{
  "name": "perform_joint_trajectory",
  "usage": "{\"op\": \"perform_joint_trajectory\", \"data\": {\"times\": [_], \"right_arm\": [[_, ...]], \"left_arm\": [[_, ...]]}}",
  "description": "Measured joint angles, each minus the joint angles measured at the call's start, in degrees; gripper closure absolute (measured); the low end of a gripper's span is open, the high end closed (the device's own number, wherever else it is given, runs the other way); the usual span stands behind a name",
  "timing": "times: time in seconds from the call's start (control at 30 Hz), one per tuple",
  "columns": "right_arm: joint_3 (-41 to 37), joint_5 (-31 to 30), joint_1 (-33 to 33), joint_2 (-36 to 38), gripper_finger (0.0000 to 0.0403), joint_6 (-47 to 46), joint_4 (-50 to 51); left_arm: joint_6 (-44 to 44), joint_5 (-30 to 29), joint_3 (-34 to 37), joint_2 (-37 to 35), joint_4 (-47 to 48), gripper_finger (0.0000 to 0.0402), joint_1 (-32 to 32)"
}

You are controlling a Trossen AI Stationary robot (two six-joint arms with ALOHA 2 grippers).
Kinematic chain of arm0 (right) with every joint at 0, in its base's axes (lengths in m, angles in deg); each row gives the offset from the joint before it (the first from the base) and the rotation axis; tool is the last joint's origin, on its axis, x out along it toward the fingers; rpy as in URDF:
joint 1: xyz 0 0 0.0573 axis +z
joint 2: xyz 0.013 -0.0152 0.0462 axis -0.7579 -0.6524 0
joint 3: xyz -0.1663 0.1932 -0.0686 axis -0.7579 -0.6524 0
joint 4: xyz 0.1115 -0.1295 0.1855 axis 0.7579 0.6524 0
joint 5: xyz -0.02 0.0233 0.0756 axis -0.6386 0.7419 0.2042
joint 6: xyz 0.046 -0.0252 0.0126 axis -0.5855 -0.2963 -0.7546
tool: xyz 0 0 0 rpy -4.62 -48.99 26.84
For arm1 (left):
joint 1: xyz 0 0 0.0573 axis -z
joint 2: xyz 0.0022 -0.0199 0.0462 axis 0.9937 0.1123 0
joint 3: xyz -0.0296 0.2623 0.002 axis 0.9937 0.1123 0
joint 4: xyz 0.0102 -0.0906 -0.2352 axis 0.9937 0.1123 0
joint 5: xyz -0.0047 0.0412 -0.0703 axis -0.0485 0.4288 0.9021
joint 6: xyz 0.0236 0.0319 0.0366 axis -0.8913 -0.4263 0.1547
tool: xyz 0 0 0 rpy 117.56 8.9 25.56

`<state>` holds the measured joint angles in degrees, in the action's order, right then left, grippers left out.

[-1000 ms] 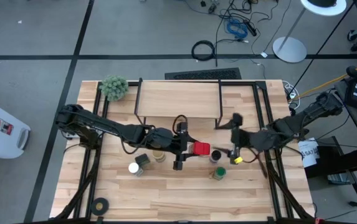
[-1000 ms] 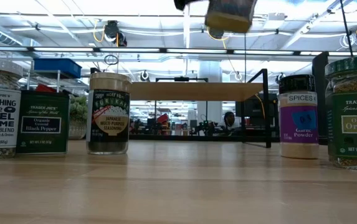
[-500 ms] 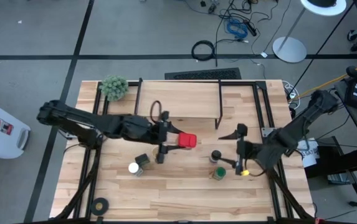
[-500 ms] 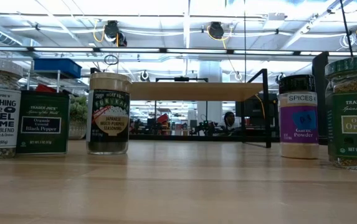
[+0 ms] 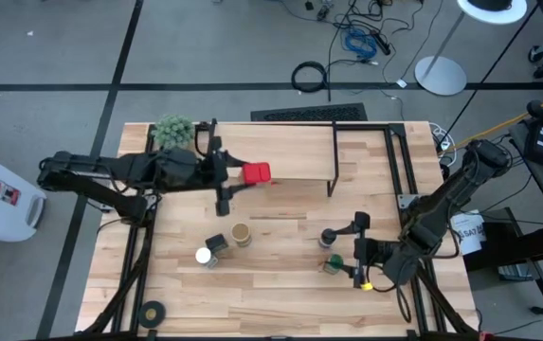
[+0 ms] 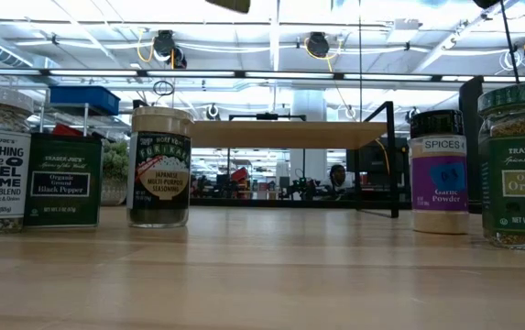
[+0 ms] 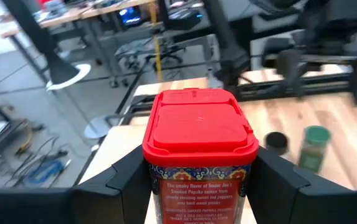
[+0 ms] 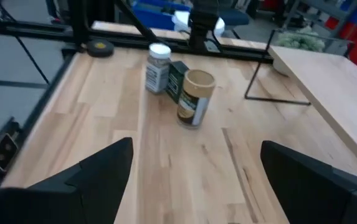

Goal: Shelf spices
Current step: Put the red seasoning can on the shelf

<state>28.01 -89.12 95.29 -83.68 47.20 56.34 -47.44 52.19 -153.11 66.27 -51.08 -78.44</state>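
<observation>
My left gripper (image 5: 238, 176) is closed on the one red tin (image 5: 256, 173), holding it over the shelf (image 5: 290, 169) near its left end. My right gripper (image 5: 358, 248) hangs wide open and empty over the table's (image 5: 280, 294) right front. Five spices stand on the table: a white-lidded jar (image 5: 204, 256), a dark tin (image 5: 217, 244), a tan jar (image 5: 241, 234), a dark-lidded jar (image 5: 329, 237) and a green-lidded jar (image 5: 333, 265)

The shelf (image 5: 290, 156) board is lying bare (the red tin is only held over its left end), while jars are crowding the table (image 5: 280, 294) just in front.
</observation>
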Motion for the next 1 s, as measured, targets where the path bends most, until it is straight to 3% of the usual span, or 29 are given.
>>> {"op": "perform_joint_trajectory", "data": {"times": [0.3, 0.5, 0.8, 1.0], "right_arm": [[0.0, 0.1, 1.0, 0.0, 0.0062, 3.8, -3.1], [0.0, 0.1, 1.0, 0.0, 0.0062, 3.8, -2.9], [0.0, 0.4, 1.0, 0.0, 0.0062, 2.2, -1.0], [0.0, 0.4, 1.4, 0.0, 0.0062, -0.9, 1.1]], "left_arm": [[-2.2, 0.7, 2.6, -0.2, 1.2, 0.0186, -8.2], [-3.9, 6.0, 5.0, -0.2, 3.7, 0.0186, -16.6], [-6.3, 22.5, 5.0, -3.6, 4.8, 0.0186, -28.1], [-6.3, 31.0, 5.5, -5.2, 5.5, 0.0186, -32.6]]}}
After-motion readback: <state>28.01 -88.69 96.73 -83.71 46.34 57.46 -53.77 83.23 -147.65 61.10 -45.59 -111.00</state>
